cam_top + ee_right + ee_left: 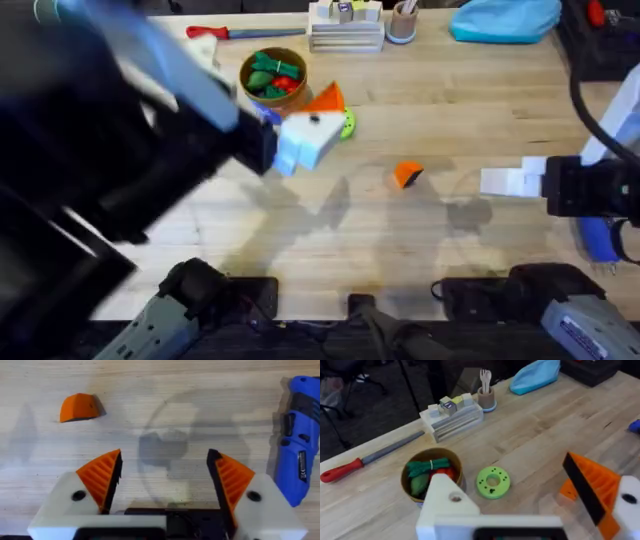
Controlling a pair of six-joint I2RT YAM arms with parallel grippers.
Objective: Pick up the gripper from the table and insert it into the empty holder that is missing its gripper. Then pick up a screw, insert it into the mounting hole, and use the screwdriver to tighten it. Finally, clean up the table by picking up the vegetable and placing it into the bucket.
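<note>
Right gripper [164, 477] jaws wide, empty; bare wood around orange gripper [80, 407].

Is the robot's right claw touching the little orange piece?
Apart. The right wrist view shows bare table between the open right gripper and the orange piece.

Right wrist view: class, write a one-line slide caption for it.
Open right gripper hovers over the table, loose orange gripper lying ahead and blue screwdriver to one side.

White claw [165, 480], orange ribbed pads [102, 477]
</note>
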